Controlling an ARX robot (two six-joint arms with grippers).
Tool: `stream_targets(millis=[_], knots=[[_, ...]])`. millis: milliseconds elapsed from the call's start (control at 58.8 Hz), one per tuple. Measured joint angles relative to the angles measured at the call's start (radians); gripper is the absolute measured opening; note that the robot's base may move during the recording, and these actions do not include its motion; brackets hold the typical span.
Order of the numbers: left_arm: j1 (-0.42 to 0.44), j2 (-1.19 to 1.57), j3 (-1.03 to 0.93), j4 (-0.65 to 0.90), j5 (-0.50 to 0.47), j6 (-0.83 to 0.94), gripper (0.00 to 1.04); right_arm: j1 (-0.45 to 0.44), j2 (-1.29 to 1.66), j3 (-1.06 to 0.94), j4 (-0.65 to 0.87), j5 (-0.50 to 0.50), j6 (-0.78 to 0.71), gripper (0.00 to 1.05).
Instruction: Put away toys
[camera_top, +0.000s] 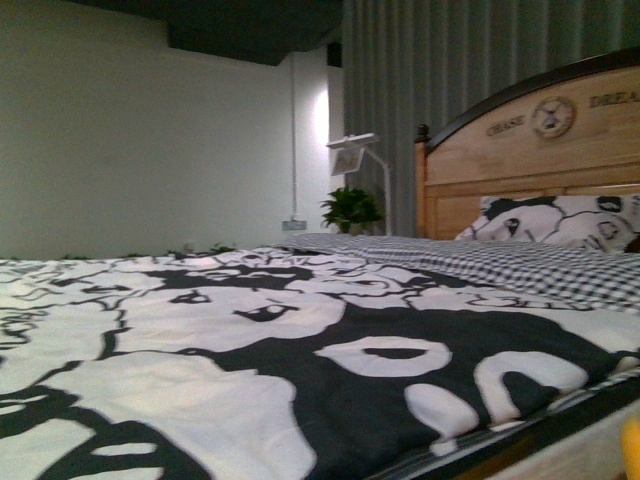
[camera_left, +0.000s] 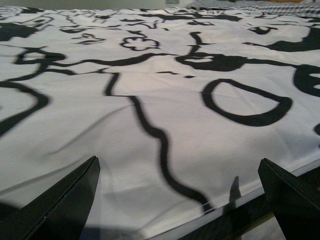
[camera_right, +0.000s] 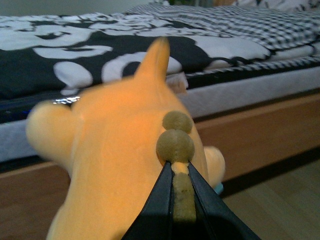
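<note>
The toy, an orange-yellow plush animal with a pointed ear and olive-brown nubs, fills the right wrist view. My right gripper is shut on an olive-brown strip of it, holding it off the floor beside the bed. In the front view only a yellow sliver of the plush shows at the lower right corner. My left gripper is open, its black fingers wide apart over the black-and-white bedspread, with nothing between them.
A bed with a black-and-white patterned bedspread fills the front view. A patterned pillow lies against the wooden headboard. A lamp and a potted plant stand behind. The wooden bed frame and wood floor are beside the plush.
</note>
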Motion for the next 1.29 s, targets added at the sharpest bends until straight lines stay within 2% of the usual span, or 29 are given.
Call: stream_targets(millis=[1293], knots=[[0.0, 0.0, 0.0, 0.0, 0.0, 0.0, 0.99, 0.0, 0.0, 0.0, -0.003, 0.005, 0.0, 0.06]])
